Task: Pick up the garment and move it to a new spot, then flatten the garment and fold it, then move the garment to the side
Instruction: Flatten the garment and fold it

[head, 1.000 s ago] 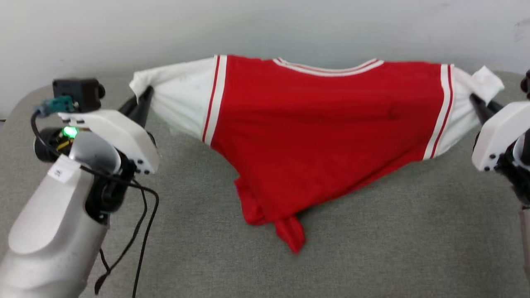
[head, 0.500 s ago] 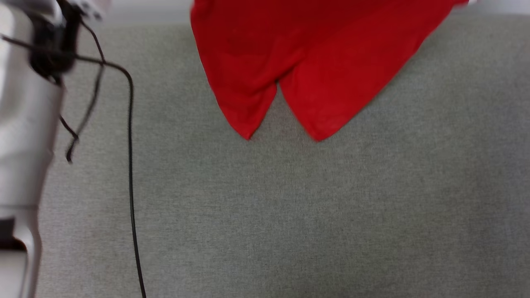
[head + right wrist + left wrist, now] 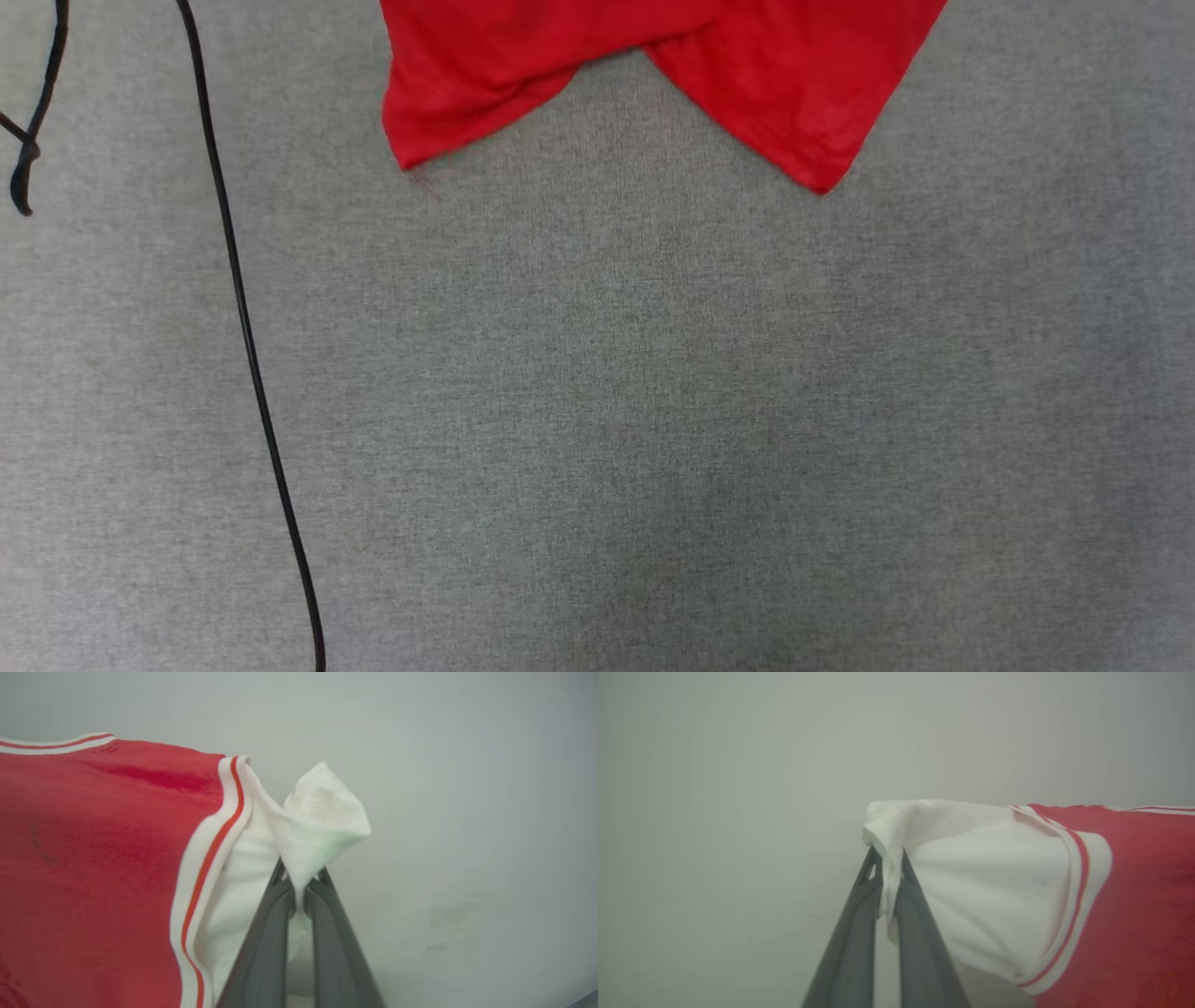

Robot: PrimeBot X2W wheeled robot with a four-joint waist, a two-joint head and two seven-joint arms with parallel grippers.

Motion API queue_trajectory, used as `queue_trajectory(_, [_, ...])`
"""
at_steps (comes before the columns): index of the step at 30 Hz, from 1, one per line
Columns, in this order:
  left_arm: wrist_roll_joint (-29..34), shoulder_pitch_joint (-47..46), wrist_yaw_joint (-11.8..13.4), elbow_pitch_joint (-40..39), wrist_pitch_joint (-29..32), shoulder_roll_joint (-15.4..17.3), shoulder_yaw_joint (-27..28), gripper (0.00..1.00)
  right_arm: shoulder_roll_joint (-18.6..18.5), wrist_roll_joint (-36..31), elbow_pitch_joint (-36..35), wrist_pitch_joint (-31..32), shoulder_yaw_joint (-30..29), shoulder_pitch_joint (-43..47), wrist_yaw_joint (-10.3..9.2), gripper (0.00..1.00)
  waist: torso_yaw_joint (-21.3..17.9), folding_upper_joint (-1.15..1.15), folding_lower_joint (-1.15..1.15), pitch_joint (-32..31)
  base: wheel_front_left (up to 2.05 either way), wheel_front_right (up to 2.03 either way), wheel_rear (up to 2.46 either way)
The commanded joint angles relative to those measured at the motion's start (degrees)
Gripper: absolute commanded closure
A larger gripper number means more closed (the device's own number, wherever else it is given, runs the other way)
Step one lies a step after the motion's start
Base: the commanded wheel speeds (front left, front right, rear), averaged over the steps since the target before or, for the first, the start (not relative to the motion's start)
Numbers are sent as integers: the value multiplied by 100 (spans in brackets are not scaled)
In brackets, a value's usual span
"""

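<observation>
The garment (image 3: 653, 65), a red jersey with white sleeves and striped trim, hangs with its two red lower corners showing at the top of the head view, over the grey surface (image 3: 607, 420). In the left wrist view my left gripper (image 3: 889, 858) is shut on the edge of one white sleeve (image 3: 985, 891), the red body (image 3: 1143, 905) stretching off to the right. In the right wrist view my right gripper (image 3: 301, 877) is shut on the tip of the other white sleeve (image 3: 322, 821), the red body (image 3: 93, 858) spreading left. The shirt is held taut between them in front of a pale wall.
A thin black cable (image 3: 243, 317) runs down the left side of the head view over the grey fabric surface, and a shorter cable end (image 3: 28, 140) dangles at the far left. A plain pale wall (image 3: 738, 788) stands behind both grippers.
The head camera has tilted down, so both arms and the upper shirt have left the head view. The shirt's bunched lower hem has dropped open into two hanging corners.
</observation>
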Motion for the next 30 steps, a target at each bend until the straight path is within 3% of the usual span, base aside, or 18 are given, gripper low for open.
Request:
queue_trajectory(1, [-3, -60, 14, 47, -37, 34, 35, 100, -17, 3, 37, -32, -11, -60, -12, 100, -4, 0, -1, 125, 0, 0, 0])
queue_trajectory(11, [-222, 334, -279, 753, -290, -244, 26, 100, 240, 221, 779, -459, 280, 197, -11, 100, 22, 0, -1, 475, 0, 0, 0])
queue_trajectory(20, [-599, 1398, -454, 1181, -376, -504, 128, 100, 401, 664, 1226, -960, 668, 1228, -11, 100, 64, 0, -1, 94, 0, 0, 0])
queue_trajectory(30, [-476, 3546, -462, 85, -387, -458, 652, 100, 240, 1326, 907, -1369, 972, 3147, -11, 100, 135, 0, -1, -865, 0, 0, 0])
